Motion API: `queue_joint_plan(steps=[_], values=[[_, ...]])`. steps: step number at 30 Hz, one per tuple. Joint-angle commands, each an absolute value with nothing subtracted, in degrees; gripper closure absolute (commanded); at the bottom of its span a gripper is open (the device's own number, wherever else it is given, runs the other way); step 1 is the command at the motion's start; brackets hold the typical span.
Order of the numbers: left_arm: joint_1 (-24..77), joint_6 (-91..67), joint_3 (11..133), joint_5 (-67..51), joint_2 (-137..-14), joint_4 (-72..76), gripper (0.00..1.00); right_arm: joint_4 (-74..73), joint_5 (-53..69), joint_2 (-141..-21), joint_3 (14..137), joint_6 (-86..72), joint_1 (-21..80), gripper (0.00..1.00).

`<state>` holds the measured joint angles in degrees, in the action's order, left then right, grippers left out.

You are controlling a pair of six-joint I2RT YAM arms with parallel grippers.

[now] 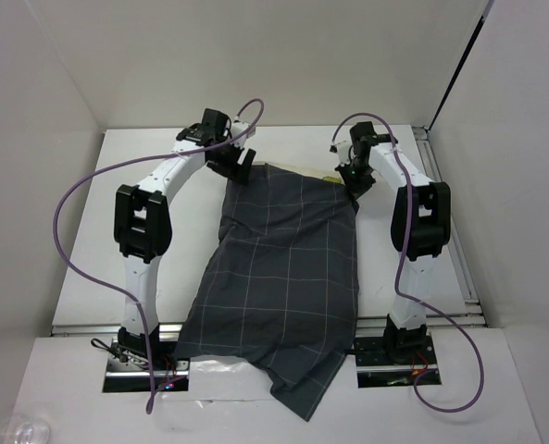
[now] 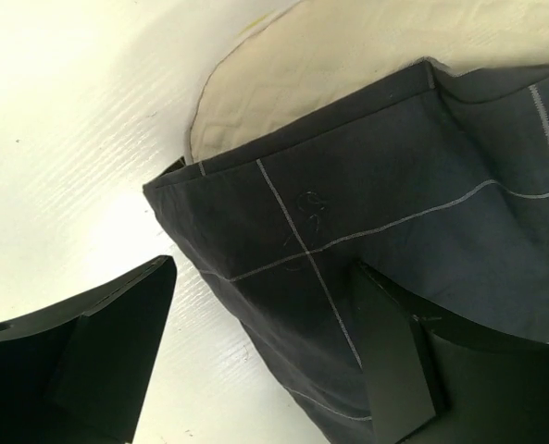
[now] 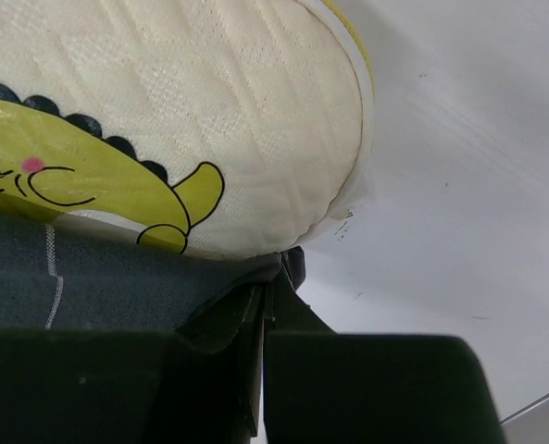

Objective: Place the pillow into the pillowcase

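Note:
The dark grey checked pillowcase (image 1: 288, 277) lies down the middle of the table, its near corner hanging over the front edge. It covers nearly the whole pillow. In the left wrist view the pillow's (image 2: 283, 83) pale quilted end sticks out of the case's open hem (image 2: 330, 185). My left gripper (image 1: 240, 166) is open at the far left corner of the case, with the corner of the fabric lying between its fingers (image 2: 394, 361). My right gripper (image 3: 272, 282) is shut on the pillowcase's (image 3: 89, 268) far right edge, just under the pillow's (image 3: 209, 120) rounded corner, which has a yellow-green cartoon print.
White walls enclose the table (image 1: 144, 148) on the left, back and right. A metal rail (image 1: 455, 240) runs along the right side. Purple cables (image 1: 70, 194) loop from both arms. A clear plastic object (image 1: 15, 430) lies at the bottom left.

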<state>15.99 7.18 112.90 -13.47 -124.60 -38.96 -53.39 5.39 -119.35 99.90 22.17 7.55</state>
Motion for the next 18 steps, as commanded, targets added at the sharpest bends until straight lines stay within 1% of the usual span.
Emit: queue_joint_plan(steps=[1,5,7,8,9,10,12,13,15,18], values=[[15.9,5.8,115.8,-12.1,-123.7,-38.1,0.11,-51.4,7.0,-115.7,99.2,22.3,8.6,1.0],[15.3,5.8,115.2,-11.2,-124.2,-36.7,0.12,-51.4,7.0,-115.1,99.2,22.3,8.6,1.0],[15.3,5.1,115.2,-10.5,-124.7,-36.7,0.23,-51.4,7.0,-115.1,99.2,22.3,8.6,1.0],[14.8,5.1,115.2,-11.3,-124.7,-36.7,0.33,-51.4,7.0,-115.7,99.2,22.3,8.6,1.0],[14.8,4.5,115.2,-11.3,-125.3,-36.7,0.33,-51.4,7.0,-115.7,99.2,22.3,8.6,1.0],[14.2,4.5,115.2,-12.1,-125.3,-36.7,0.44,-51.4,7.0,-115.7,99.2,22.3,8.6,1.0],[13.7,4.5,116.4,-13.4,-126.1,-37.3,0.51,-51.4,7.0,-116.2,99.8,22.3,8.6,1.0],[13.7,4.5,116.4,-14.1,-126.7,-37.9,0.57,-51.4,7.0,-116.2,99.8,22.3,8.6,1.0],[13.7,4.5,117.5,-14.8,-127.5,-38.8,0.62,-51.9,7.0,-116.7,100.5,22.3,8.6,1.0],[13.7,4.5,118.1,-15.5,-128.1,-39.3,0.62,-51.9,7.0,-116.7,101.0,22.3,8.6,1.0]])
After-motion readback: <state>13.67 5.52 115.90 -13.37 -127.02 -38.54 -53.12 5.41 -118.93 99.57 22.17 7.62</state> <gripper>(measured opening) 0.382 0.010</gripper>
